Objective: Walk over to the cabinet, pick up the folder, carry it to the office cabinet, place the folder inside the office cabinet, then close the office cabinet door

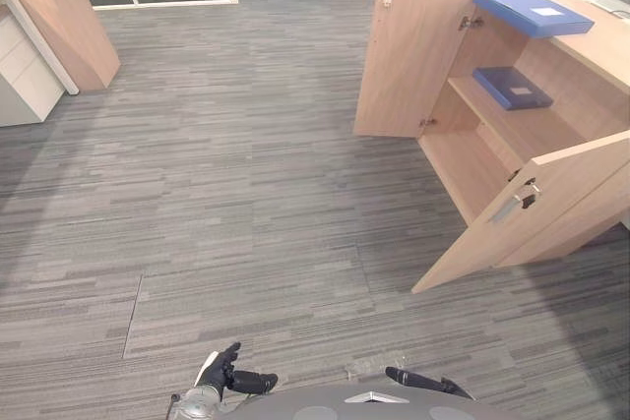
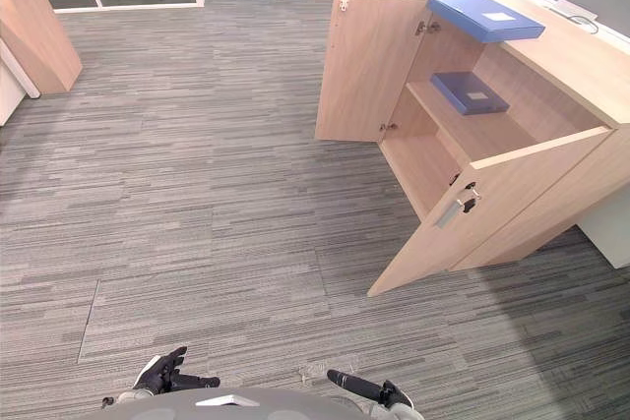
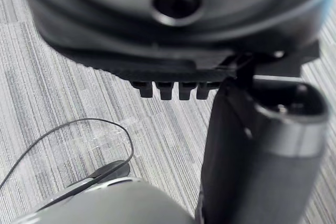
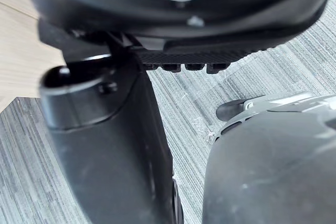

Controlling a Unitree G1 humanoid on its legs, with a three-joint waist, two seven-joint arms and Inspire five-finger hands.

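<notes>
no print can be read anywhere. the top folder [image 1: 522, 5], lying on the cabinet [image 1: 409, 61], bears a white label [image 1: 544, 12]. the lower folder [image 1: 502, 84], on the shelf [image 1: 527, 127] inside, bears a smaller white label [image 1: 521, 91]. whatever is written on either label is too small to make out.

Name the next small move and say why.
Probably a step forward and to the right, toward the cabinet. The folder lies on its top, well out of reach of both hands: the left hand and the right hand hang low, open and empty.
</notes>
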